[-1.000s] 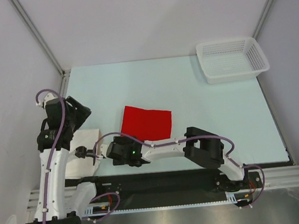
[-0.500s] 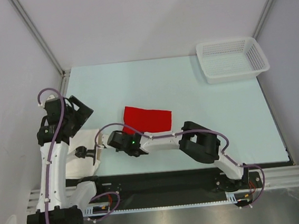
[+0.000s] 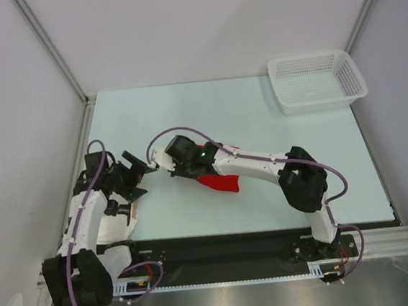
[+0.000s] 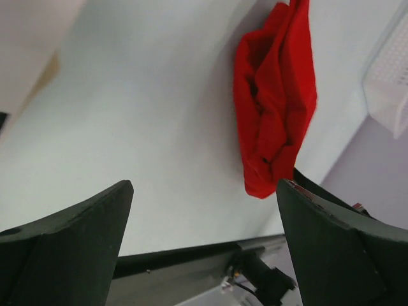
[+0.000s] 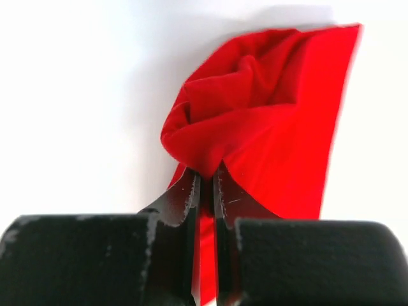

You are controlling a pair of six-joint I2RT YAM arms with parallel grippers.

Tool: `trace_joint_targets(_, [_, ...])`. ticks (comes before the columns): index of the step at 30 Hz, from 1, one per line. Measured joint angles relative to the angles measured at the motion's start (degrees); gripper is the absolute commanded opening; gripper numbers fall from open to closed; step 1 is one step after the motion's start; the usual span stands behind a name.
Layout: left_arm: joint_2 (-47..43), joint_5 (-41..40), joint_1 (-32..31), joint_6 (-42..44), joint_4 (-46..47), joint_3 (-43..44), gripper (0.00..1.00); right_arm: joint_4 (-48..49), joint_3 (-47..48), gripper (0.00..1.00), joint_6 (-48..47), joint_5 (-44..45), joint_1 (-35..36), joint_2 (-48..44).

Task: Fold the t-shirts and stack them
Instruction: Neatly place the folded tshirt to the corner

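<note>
One red t-shirt (image 3: pixel 221 183) hangs bunched over the table's near middle, partly hidden under my right arm. My right gripper (image 5: pixel 207 182) is shut on a fold of the t-shirt (image 5: pixel 268 121), which drapes crumpled beyond the fingers. In the top view the right gripper (image 3: pixel 190 170) sits at the cloth's left end. My left gripper (image 3: pixel 137 175) is just left of it, low over the table and open. In the left wrist view the left gripper (image 4: pixel 204 242) holds nothing, and the t-shirt (image 4: pixel 274 108) lies ahead of it, apart from its fingers (image 4: pixel 70 236).
A white mesh basket (image 3: pixel 318 80) stands at the far right corner and shows at the edge of the left wrist view as well, basket (image 4: pixel 389 70). A white cloth (image 3: pixel 114 230) lies under my left arm at the near left. The pale table (image 3: pixel 258 119) ends at a black front rail.
The right gripper has shut on the folded t-shirt and drawn it up into a bunch, its wrist swinging away from the near edge. The left gripper has opened wide and come down beside it.
</note>
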Motion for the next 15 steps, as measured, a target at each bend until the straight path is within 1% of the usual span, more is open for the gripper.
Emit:
trace_joint_targets(2, [1.36, 4.15, -0.09, -1.79, 2.64, -1.79, 1.00, -1.53, 0.04, 0.00, -0.24, -2.08, -1.77, -1.99])
trace_joint_targets(7, [5.49, 12.66, -0.70, -7.78, 13.77, -5.25, 1.00, -4.07, 0.04, 0.00, -0.94, -5.70, -4.42, -4.74])
trace_joint_targets(12, [8.11, 14.78, -3.65, -13.94, 21.40, -6.21, 1.00, -5.90, 0.04, 0.00, -0.98, -7.32, -4.79, -4.98])
trace_joint_targets(15, [13.66, 14.78, -7.54, -16.90, 24.17, -4.46, 1.00, -6.36, 0.04, 0.00, -0.98, -8.17, -4.79, -4.98])
